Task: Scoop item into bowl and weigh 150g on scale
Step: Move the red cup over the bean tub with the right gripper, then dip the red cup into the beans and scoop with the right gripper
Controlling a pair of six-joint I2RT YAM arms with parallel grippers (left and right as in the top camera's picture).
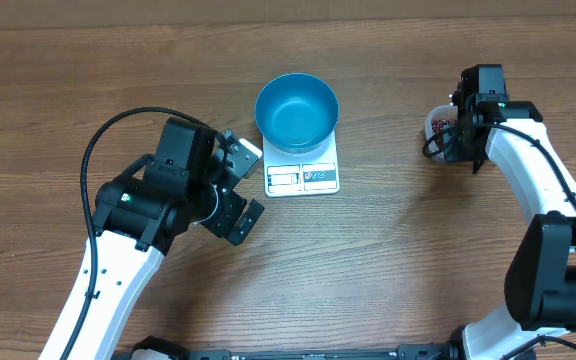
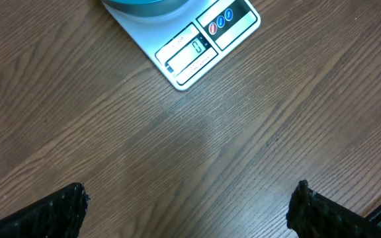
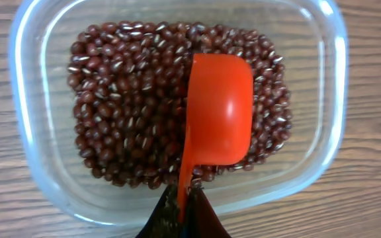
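Well, the beans (image 3: 131, 106) — small, dark red-brown, pale-flecked — lie heaped in a clear tub (image 3: 32, 132). The right gripper (image 3: 184, 211) pinches an orange scoop (image 3: 220, 112); the left gripper (image 2: 189, 198) stands fingers apart.

We see the bowl (image 1: 296, 108) on the scale (image 1: 302, 177), toward the middle of the counter's (image 1: 388, 260) far edge. Right of it, well apart, the tub (image 3: 38, 173) holds beans (image 3: 124, 112), with a scoop (image 3: 220, 112) on them.
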